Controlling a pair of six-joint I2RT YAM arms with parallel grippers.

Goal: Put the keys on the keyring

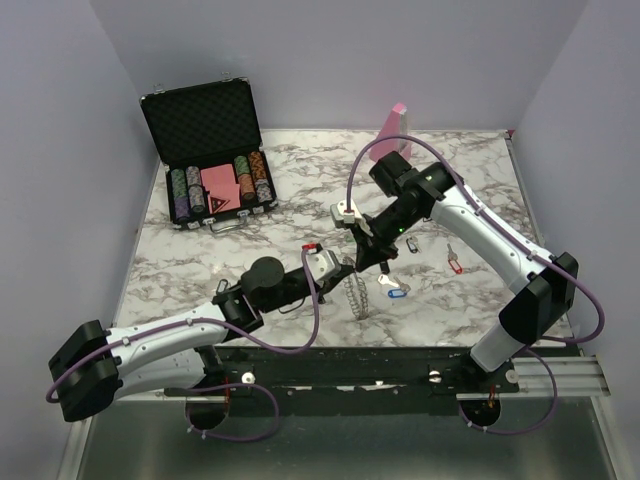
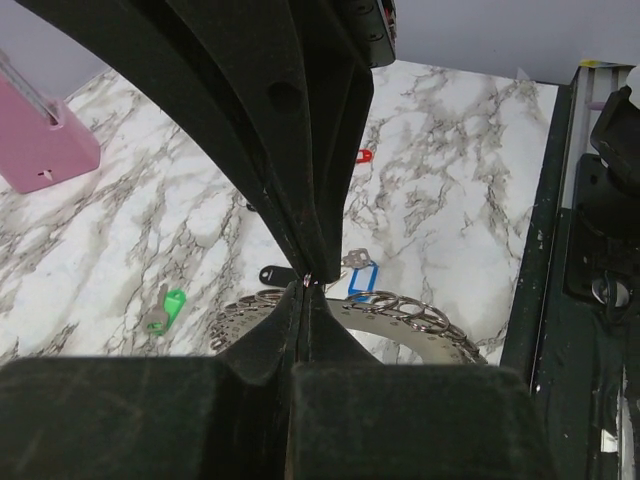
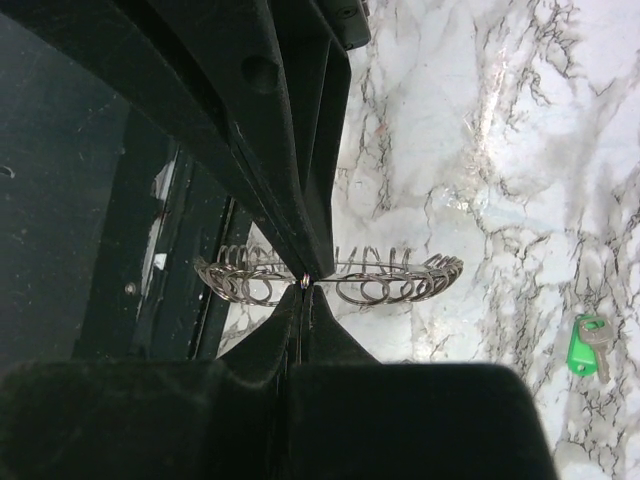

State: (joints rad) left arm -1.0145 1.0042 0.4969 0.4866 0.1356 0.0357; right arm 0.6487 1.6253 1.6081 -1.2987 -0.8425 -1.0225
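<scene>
The keyring [image 1: 360,296] stands on edge near the table's front, a grey ring rimmed with small loops. My left gripper [image 1: 346,272] is shut on its rim, and the ring shows behind its closed jaws in the left wrist view [image 2: 420,318]. My right gripper [image 1: 364,258] is also shut on the ring's upper rim, pinching a small loop; the ring is edge-on in the right wrist view [image 3: 400,285]. Loose keys lie on the marble: blue tag [image 1: 393,290], black tag [image 1: 410,245], red tag [image 1: 455,265]. A green-tagged key [image 2: 165,308] shows only in the wrist views [image 3: 590,345].
An open black case of poker chips [image 1: 215,180] stands at the back left. A pink wedge block [image 1: 395,125] stands at the back centre. The black rail at the table's front edge [image 1: 400,360] lies just in front of the ring.
</scene>
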